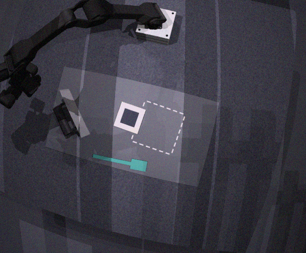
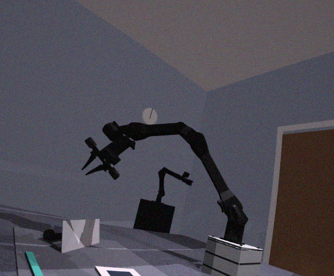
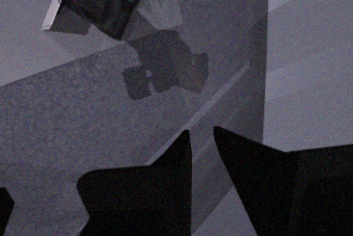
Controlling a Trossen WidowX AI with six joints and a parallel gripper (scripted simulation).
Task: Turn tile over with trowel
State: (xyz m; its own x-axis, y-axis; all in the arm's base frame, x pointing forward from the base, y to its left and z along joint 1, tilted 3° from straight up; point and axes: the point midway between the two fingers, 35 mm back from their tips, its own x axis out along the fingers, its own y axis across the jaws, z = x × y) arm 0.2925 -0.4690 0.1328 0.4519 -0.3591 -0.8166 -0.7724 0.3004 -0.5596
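The white tile (image 1: 129,117) (image 2: 121,273) lies flat on the mat (image 1: 202,122) with its dark square mark facing up. It overlaps the left side of the dashed outline (image 1: 134,141). The teal trowel (image 1: 139,165) (image 2: 34,263) lies flat near the mat's lower edge in the top view, its blade to the right and its thin handle to the left. My gripper (image 2: 83,172) (image 3: 201,133) is slightly open, with nothing between the fingertips. It hangs high above the table, beyond the mat's left side, away from tile and trowel.
A pale upright panel (image 1: 72,108) (image 2: 81,234) (image 3: 54,11) stands on the mat's left part, with a dark cylindrical piece (image 1: 65,122) (image 2: 49,234) (image 3: 103,4) behind it. My arm's white base (image 1: 168,28) (image 2: 220,253) stands beyond the mat. Another small dark arm (image 2: 161,181) shows in the background.
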